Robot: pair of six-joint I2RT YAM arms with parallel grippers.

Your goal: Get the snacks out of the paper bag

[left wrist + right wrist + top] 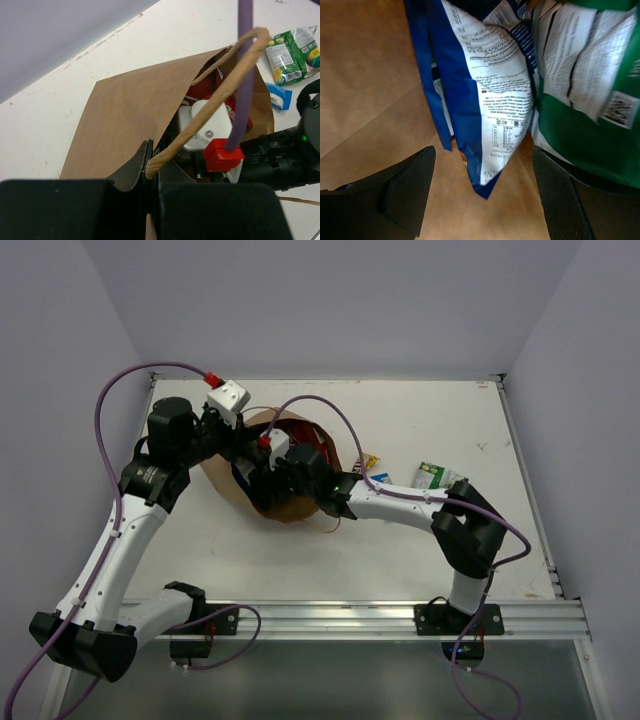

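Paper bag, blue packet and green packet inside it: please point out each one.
paper bag (125,110), left wrist view, flat brown side
blue packet (492,95), right wrist view, white printed panel
green packet (580,140), right wrist view, plain green area

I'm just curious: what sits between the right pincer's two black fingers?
A blue-and-white snack packet, its tip hanging between the open fingers, in the right wrist view.
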